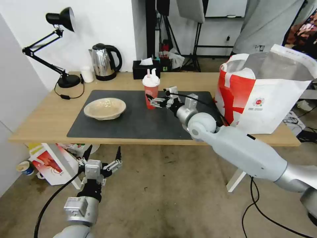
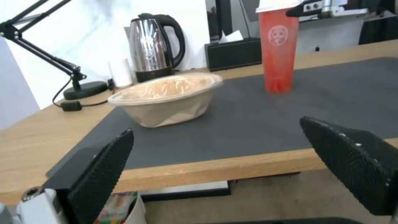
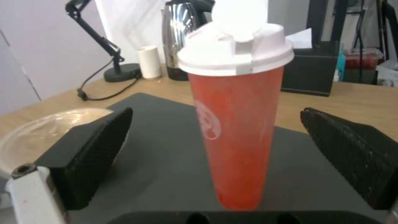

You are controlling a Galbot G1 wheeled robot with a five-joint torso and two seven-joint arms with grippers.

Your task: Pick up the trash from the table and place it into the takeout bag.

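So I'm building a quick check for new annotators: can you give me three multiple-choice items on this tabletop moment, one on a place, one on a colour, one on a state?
1. Where does the red drink cup stand?
A. On the dark grey mat
B. Inside the takeout bag
C. On the floor

2. What colour is the cup's lid?
A. Black
B. White
C. Green

3. How is the right gripper at the cup?
A. Shut on the cup
B. Open, a finger on each side of it, not touching
C. Far off under the table

Answers: 1 A, the head view shows the cup upright on the mat, right of the tan pulp bowl. 2 B, the right wrist view shows a white lid over the red body. 3 B, in that view both fingers stand apart from the cup's sides. The left gripper hangs open below the table edge.
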